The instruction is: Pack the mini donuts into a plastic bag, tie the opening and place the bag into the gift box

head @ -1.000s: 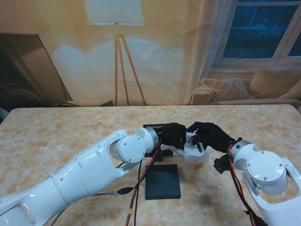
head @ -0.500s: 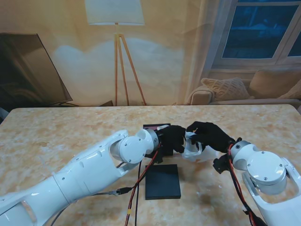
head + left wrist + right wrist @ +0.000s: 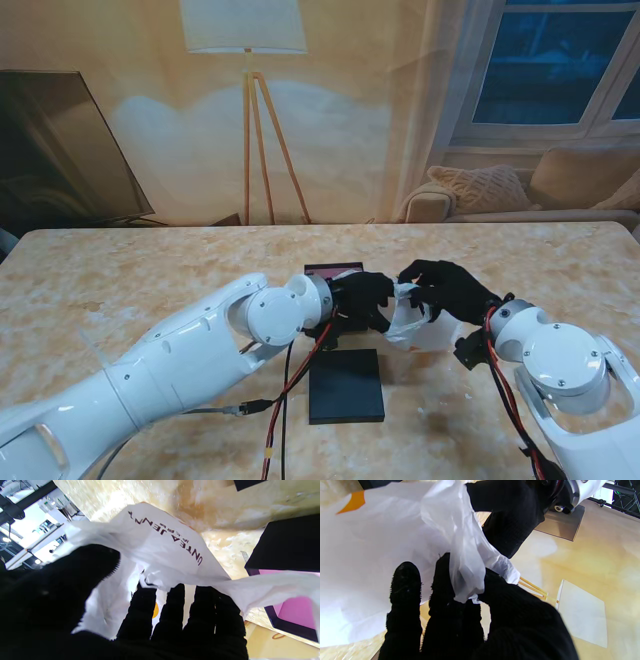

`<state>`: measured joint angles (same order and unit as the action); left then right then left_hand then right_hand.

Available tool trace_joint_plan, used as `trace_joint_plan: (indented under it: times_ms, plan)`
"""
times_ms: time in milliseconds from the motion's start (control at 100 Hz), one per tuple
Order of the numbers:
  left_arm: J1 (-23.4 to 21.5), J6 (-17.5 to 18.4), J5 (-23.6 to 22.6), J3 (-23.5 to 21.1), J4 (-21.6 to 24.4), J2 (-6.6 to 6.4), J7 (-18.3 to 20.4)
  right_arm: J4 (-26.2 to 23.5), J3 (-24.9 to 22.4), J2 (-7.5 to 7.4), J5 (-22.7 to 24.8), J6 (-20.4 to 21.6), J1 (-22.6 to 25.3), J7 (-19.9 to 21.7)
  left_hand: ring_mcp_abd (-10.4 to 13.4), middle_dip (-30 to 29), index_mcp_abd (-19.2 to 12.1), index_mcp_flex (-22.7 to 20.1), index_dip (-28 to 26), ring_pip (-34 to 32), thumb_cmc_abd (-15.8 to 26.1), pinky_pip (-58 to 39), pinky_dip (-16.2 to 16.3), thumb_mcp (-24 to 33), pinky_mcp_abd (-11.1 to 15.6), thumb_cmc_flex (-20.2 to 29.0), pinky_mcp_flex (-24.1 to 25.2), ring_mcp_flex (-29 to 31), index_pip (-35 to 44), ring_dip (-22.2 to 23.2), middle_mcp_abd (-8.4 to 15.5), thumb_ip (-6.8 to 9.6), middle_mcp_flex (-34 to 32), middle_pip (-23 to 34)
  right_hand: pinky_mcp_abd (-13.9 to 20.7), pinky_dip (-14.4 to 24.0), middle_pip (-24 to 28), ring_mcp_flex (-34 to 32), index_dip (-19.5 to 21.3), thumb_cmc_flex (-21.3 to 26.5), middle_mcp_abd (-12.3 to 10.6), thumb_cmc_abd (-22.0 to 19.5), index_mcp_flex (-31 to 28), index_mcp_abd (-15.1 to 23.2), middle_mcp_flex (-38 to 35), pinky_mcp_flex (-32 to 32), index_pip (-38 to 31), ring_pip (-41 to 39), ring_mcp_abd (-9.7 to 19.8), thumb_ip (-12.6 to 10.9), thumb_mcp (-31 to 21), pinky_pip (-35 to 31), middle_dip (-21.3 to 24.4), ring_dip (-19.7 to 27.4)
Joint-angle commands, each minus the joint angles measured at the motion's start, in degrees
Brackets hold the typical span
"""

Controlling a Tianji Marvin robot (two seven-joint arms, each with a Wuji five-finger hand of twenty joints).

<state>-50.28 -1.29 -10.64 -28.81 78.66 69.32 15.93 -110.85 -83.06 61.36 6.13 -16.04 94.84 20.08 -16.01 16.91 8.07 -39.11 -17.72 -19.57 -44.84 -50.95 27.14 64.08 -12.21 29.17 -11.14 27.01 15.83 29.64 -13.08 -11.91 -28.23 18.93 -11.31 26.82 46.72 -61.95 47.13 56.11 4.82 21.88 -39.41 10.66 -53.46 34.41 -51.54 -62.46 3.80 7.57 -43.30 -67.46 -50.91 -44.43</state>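
A white plastic bag (image 3: 416,326) with dark lettering (image 3: 170,537) hangs between my two black-gloved hands just above the table. My left hand (image 3: 362,298) is part open at its left edge, with a strip of the bag (image 3: 262,585) drawn over the fingers (image 3: 175,615). My right hand (image 3: 446,288) pinches a bunched strip of the bag (image 3: 466,580) between thumb and fingers. An orange patch (image 3: 155,610) shows through the film; no donut can be made out. The black gift box with pink lining (image 3: 333,269) (image 3: 295,610) sits behind my left hand, mostly hidden.
The flat black lid (image 3: 346,385) lies on the marble table (image 3: 120,290), nearer to me than the hands. Red and black cables (image 3: 296,385) hang from my left forearm beside it. A floor lamp and a sofa stand beyond the far edge.
The bag has spread wider and sagged lower between the hands. My left hand has shifted slightly nearer to me; the right hand has hardly moved.
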Motion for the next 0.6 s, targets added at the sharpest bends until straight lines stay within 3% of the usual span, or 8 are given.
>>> trace_joint_plan:
  times_ms: [0,160,240,320,430,590]
  plan:
    - [0.17,0.49,0.04,-0.02,1.06,-0.55,1.24,0.16,-0.09,0.06,0.85,0.79,0.55,1.13,-0.74,1.52,-0.4,-3.94,-2.6,-2.19,3.13,-0.53,2.35,-3.23,-0.5,3.19,-0.55,1.51,3.31,1.97,-0.63,0.66,-2.84,0.62,-0.21,1.68,2.66,0.63,1.99,-0.59,-2.34,-2.14,-1.21,1.84,0.56,-0.89,-2.75,-3.94,0.92,-1.88,-1.99,-1.02,-2.86,-3.22]
    - [-2.3,-1.17,-1.27,-2.0,4.43,-1.65,1.09,0.13,-0.19,0.06,2.18,0.9,0.69,0.76,-1.67,3.75,0.46,-7.04,-5.84,-5.55,11.86,-2.68,3.88,-10.99,-0.12,10.49,-2.35,3.89,7.08,5.08,-1.68,2.43,-6.24,2.46,-0.54,4.15,5.17,0.65,5.73,-4.27,-2.5,-2.96,-0.99,2.14,0.54,-1.3,-3.9,-9.47,2.12,-3.87,-6.28,-2.94,-6.81,-5.92]
    - [-4.1,-1.52,-2.46,-3.79,6.63,-2.37,0.75,0.17,-0.2,0.14,2.46,0.51,0.68,0.38,-1.32,4.77,0.11,-7.4,-8.21,-7.72,12.25,-4.38,4.61,-16.13,0.23,16.13,-3.35,5.44,9.23,6.95,-1.55,-1.13,-7.63,3.64,-0.57,4.44,5.54,0.6,6.16,-4.79,-2.53,-3.15,-0.87,2.16,0.53,-1.38,-3.95,-10.1,2.26,-4.14,-6.77,-3.22,-7.3,-6.13]
    - [-5.71,-0.99,-3.84,-5.5,8.24,-2.82,-0.13,0.32,-0.16,0.25,2.53,-0.08,0.57,-0.03,-0.15,7.15,-0.6,-7.71,-9.87,-10.61,11.5,-5.98,5.2,-19.94,1.14,21.81,-4.75,7.62,13.57,9.8,-0.38,-1.69,-9.16,6.57,-0.47,4.52,5.57,0.63,6.31,-4.92,-2.64,-3.22,-0.83,2.09,0.51,-1.49,-3.94,-10.2,2.3,-4.19,-6.89,-3.24,-7.39,-6.13]
    - [-7.81,-0.47,-4.53,-7.55,10.16,-3.22,-1.12,0.53,0.04,0.43,2.31,-1.1,0.29,-0.65,-0.32,8.84,-0.77,-6.37,-9.86,-12.71,11.94,-7.7,6.5,-21.13,0.76,22.17,-4.71,7.81,16.13,12.64,-0.78,-1.35,-8.78,7.85,-0.38,4.57,5.39,0.78,6.4,-4.86,-2.64,-3.11,-0.78,2.14,0.56,-1.61,-3.83,-10.07,2.25,-4.1,-6.82,-3.16,-7.29,-6.01]
    - [-11.57,0.99,-6.58,-11.27,13.04,-4.0,-2.62,0.71,0.12,0.5,1.61,-2.18,-0.05,-0.71,-0.92,8.45,-0.1,-4.25,-8.54,-11.36,14.56,-6.79,6.56,-20.55,0.2,19.53,-3.71,5.79,14.09,12.79,-1.96,-0.59,-6.4,6.15,-0.35,4.53,4.89,0.84,6.1,-4.45,-2.74,-3.02,-0.85,1.99,0.44,-1.6,-3.32,-9.23,2.03,-3.8,-6.34,-2.9,-6.73,-5.47]
